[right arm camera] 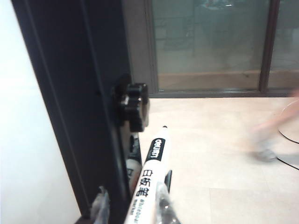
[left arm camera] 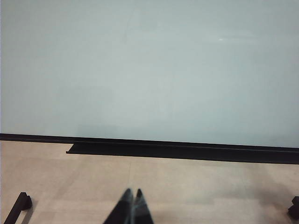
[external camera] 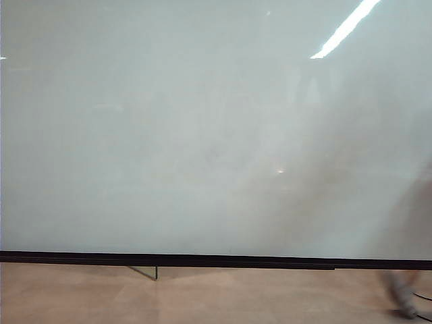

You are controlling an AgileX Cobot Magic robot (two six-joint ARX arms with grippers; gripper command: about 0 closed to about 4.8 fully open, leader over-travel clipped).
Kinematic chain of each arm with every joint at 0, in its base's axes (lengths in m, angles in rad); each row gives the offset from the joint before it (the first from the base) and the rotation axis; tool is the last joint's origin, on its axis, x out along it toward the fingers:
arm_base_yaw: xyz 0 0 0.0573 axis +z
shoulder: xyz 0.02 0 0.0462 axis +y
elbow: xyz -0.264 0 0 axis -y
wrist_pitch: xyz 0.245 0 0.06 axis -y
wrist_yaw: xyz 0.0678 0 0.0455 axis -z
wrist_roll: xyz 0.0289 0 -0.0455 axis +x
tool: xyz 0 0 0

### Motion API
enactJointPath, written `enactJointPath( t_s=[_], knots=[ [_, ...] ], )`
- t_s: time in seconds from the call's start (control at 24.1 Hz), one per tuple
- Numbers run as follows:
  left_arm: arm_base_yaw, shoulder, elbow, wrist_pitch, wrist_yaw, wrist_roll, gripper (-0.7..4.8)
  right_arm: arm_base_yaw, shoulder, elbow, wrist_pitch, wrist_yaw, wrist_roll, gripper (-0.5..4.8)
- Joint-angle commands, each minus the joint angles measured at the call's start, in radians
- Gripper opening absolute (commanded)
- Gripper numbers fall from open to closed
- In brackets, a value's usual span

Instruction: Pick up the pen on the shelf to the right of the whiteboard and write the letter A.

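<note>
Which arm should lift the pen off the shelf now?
Right. The right pincer already straddles the pen beside the whiteboard frame. The left pincer sits shut and empty, low in front of the board, with no pen near it.

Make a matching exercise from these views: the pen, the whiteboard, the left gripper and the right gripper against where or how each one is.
Things:
1. pen
2. whiteboard
3. left gripper
4. right gripper

States:
a. jaws together, low over the floor in front of the board
b. either side of the marker, beside the dark frame
c. blank, no letter on it
d. white barrel with black print, dark tip outward

Pairs: 1-d, 2-c, 3-a, 4-b
</note>
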Motion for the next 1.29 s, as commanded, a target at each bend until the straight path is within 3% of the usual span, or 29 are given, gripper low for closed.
enactJointPath(
  t_s=[0.04, 0.17, 0.21, 0.83, 1.29],
  knots=[
    [0.000, 0.000, 0.003, 0.006, 0.000, 0.004, -0.04, 0.000, -0.003, -0.005, 0.018, -0.006, 0.005, 0.60],
    [0.000, 0.000, 0.003, 0.006, 0.000, 0.005, -0.05, 0.000, -0.003, -0.006, 0.019, -0.006, 0.005, 0.32],
    [0.000, 0.000, 0.003, 0.006, 0.000, 0.005, -0.04, 0.000, -0.003, -0.008, 0.019, -0.006, 0.005, -0.09],
    [0.000, 0.000, 0.003, 0.006, 0.000, 0.005, -0.05, -0.013, -0.082, -0.046, 0.063, 0.066, -0.027, -0.09],
    [0.000, 0.000, 0.003, 0.006, 0.000, 0.005, -0.04, -0.010, -0.117, -0.073, 0.063, 0.303, -0.065, -0.09]
  ],
)
